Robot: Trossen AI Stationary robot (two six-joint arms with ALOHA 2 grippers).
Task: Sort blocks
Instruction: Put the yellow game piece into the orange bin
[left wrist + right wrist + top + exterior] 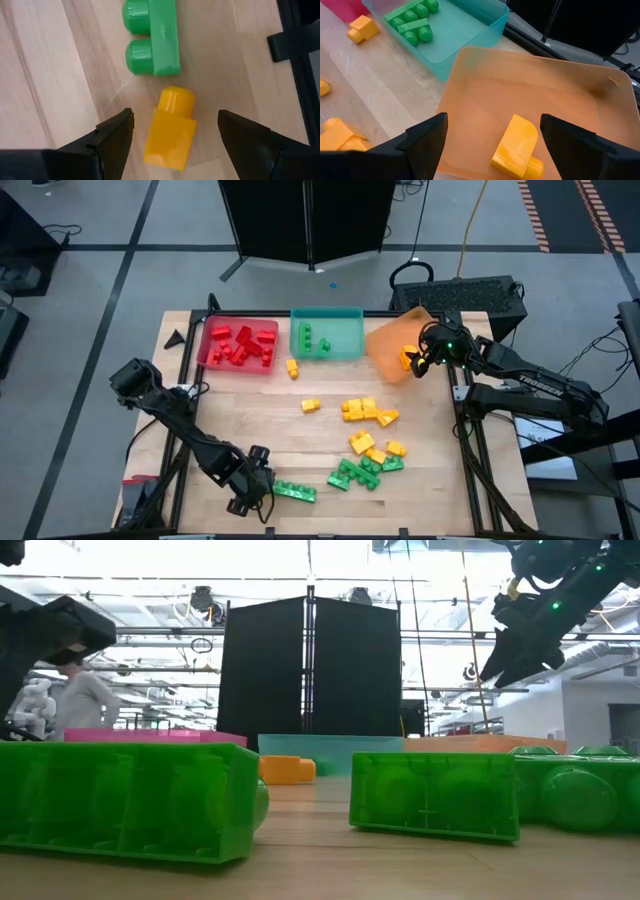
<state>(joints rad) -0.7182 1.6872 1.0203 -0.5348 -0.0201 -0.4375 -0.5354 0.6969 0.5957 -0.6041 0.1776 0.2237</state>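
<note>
High view gives us the whole tabletop: the blocks (365,412) lie mostly loose in the middle and toward the near right, yellow ones grouped above a green cluster, while some red ones already sit in the red tray (208,356) and some green ones in the teal tray (352,340) along the far edge. The orange tray (385,345), tilted at the far right corner, holds one yellow block (516,146).

The left gripper (175,131) hangs near the near left corner with its fingers apart, on either side of a small yellow brick (171,132) but not touching it; a green brick (153,37) lies just beside it. The right gripper (492,134) hovers over the orange tray, fingers also apart and holding nothing.

We judge these bricks to be light, stiff and rather slippery plastic. We think the flat side walls are the best place to take hold, not the round studs, because a studded face may let the brick twist or slide out.
</note>
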